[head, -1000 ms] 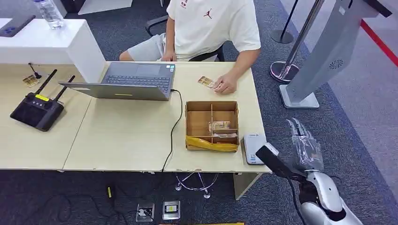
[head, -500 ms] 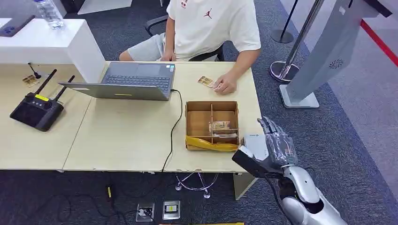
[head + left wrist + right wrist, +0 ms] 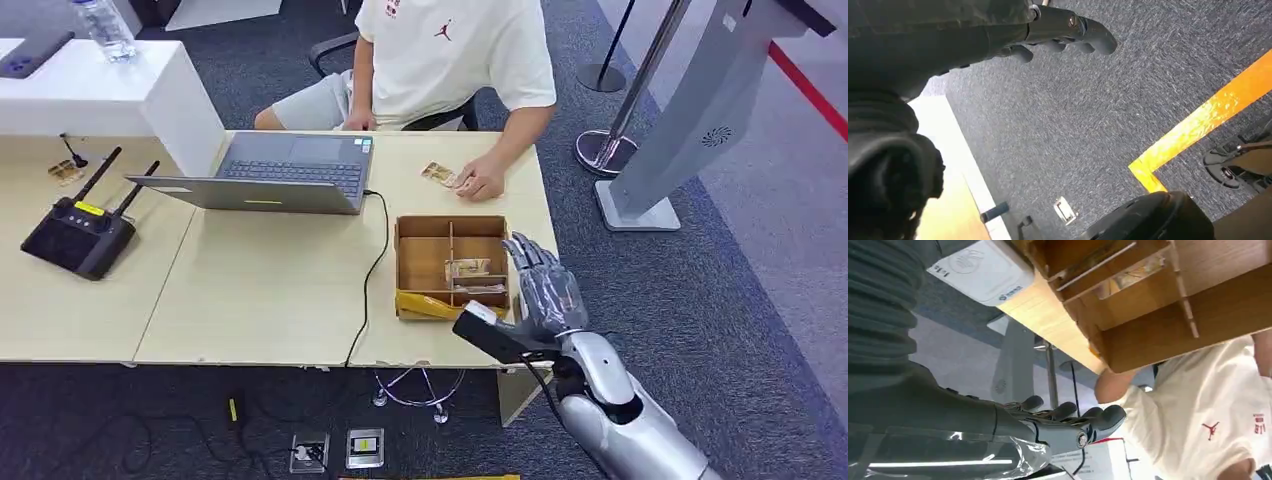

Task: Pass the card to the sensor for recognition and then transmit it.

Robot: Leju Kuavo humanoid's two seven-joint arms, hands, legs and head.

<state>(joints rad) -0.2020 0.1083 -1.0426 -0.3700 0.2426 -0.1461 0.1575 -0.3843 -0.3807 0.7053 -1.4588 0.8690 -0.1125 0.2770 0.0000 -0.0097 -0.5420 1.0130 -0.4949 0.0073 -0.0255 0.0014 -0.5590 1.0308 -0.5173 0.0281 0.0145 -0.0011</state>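
Observation:
A brown cardboard box (image 3: 425,250) with dividers stands on the table near its right front corner, and cards (image 3: 467,268) lie in one compartment. My right hand (image 3: 545,288) hovers just right of the box, fingers spread, holding nothing. It covers the white sensor, which the right wrist view shows as a flat white sensor (image 3: 980,272) beside the box (image 3: 1158,335), with my right hand (image 3: 1063,425) apart from both. A person's hand (image 3: 482,180) holds another card (image 3: 438,173) flat on the table's far side. My left hand (image 3: 1063,35) hangs over the carpet, fingers loose, holding nothing.
An open laptop (image 3: 290,170) sits left of the box, its black cable (image 3: 375,270) running off the front edge. A black antenna controller (image 3: 80,232) lies at far left. A grey kiosk stand (image 3: 690,110) rises on the right. A person sits behind the table (image 3: 250,300).
My right hand has swung left from beside the table over its front right corner, now covering the sensor next to the box. The person's hand has stayed put.

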